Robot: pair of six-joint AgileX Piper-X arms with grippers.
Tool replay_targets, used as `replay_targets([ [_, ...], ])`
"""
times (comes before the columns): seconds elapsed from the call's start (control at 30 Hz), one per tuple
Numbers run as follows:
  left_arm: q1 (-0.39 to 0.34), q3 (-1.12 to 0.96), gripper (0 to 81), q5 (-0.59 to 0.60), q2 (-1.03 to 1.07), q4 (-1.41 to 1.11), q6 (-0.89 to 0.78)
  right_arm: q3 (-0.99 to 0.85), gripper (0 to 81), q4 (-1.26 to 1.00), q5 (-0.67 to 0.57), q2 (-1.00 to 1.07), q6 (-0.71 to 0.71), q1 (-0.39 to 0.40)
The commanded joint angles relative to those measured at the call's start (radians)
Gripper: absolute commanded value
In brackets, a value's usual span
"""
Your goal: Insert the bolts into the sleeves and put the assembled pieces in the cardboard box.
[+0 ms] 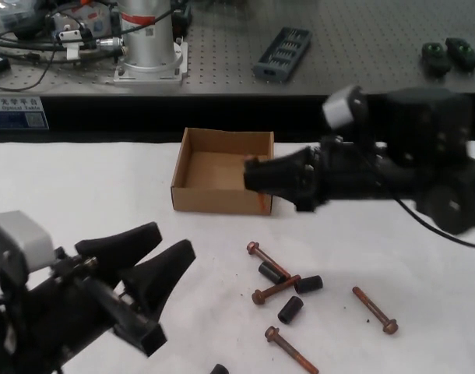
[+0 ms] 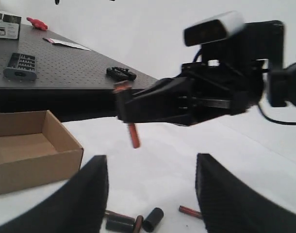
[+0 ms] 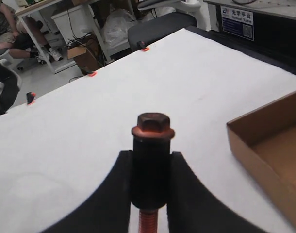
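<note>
My right gripper (image 1: 251,176) is shut on a copper bolt in a black sleeve (image 3: 150,170), held upright at the cardboard box's (image 1: 220,201) near right corner. The bolt's head (image 3: 153,126) sticks up above the fingers, and its threaded end (image 2: 133,136) hangs below them. My left gripper (image 1: 175,238) stands open and holds nothing at the front left of the table. From the left wrist, its two fingers (image 2: 92,194) frame the right gripper (image 2: 123,109). Several loose bolts (image 1: 276,290) and black sleeves (image 1: 308,284) lie on the white cloth in front of the box.
Behind the white table runs a dark perforated bench with a grey slotted block (image 1: 283,53), a metal post base (image 1: 148,48) and two small black parts (image 1: 449,54). One bolt (image 1: 375,310) lies apart at the right. A sleeve (image 1: 219,369) sits at the front edge.
</note>
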Motion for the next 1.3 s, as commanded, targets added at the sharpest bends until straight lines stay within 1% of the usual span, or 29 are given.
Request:
replay_targets([
  [0.0, 0.003, 0.025, 39.8, -0.014, -0.088, 0.041, 0.010, -0.044, 1.6, 0.004, -0.003, 0.020, 0.020, -0.006],
  [0.07, 0.003, 0.037, 39.8, -0.014, -0.148, 0.087, 0.010, -0.132, 1.6, 0.057, -0.003, 0.079, 0.025, -0.006],
  [0.17, 0.003, 0.043, 39.8, -0.014, -0.238, 0.226, 0.010, -0.248, 1.6, 0.121, -0.003, 0.151, 0.023, -0.006],
  [0.23, 0.003, 0.046, 38.2, -0.014, -0.288, 0.316, 0.010, -0.312, 1.6, 0.139, 0.000, 0.184, 0.023, -0.009],
  [0.3, 0.003, 0.046, 35.8, -0.001, -0.343, 0.391, 0.012, -0.366, 1.6, 0.150, 0.036, 0.217, 0.023, -0.014],
  [0.37, 0.003, 0.046, 33.5, 0.023, -0.394, 0.428, 0.037, -0.413, 1.6, 0.177, 0.063, 0.250, 0.023, -0.017],
  [0.53, 0.003, 0.046, 33.2, 0.040, -0.504, 0.474, 0.046, -0.530, 1.6, 0.258, 0.107, 0.325, 0.023, -0.035],
  [0.63, 0.003, 0.046, 33.2, 0.040, -0.571, 0.562, 0.046, -0.583, 1.6, 0.301, 0.141, 0.353, 0.027, -0.044],
  [0.77, 0.003, 0.046, 33.2, 0.040, -0.660, 0.705, 0.046, -0.623, 1.6, 0.376, 0.232, 0.358, 0.027, -0.045],
  [0.9, 0.003, 0.046, 33.1, 0.040, -0.736, 0.761, 0.046, -0.629, 2.0, 0.406, 0.245, 0.358, 0.047, -0.045],
  [0.93, 0.003, 0.046, 33.1, 0.040, -0.752, 0.761, 0.044, -0.629, 3.9, 0.419, 0.243, 0.358, 0.049, -0.045],
  [1.0, 0.003, 0.039, 33.1, 0.040, -0.775, 0.774, 0.029, -0.629, 11.2, 0.446, 0.243, 0.358, 0.049, -0.039],
  [1.1, 0.003, 0.016, 33.1, 0.040, -0.784, 0.868, 0.029, -0.629, 31.4, 0.486, 0.261, 0.358, 0.059, -0.033],
  [1.13, 0.003, 0.006, 33.1, 0.044, -0.783, 0.911, 0.029, -0.629, 36.6, 0.499, 0.264, 0.358, 0.067, -0.033],
  [1.17, 0.003, -0.003, 33.1, 0.051, -0.783, 0.949, 0.029, -0.629, 38.9, 0.512, 0.259, 0.358, 0.072, -0.033],
  [1.23, 0.003, -0.017, 33.1, 0.069, -0.783, 0.997, 0.029, -0.629, 37.9, 0.534, 0.247, 0.355, 0.070, -0.033],
  [1.27, 0.003, -0.020, 33.1, 0.086, -0.783, 1.000, 0.029, -0.629, 36.9, 0.537, 0.213, 0.353, 0.060, -0.033],
])
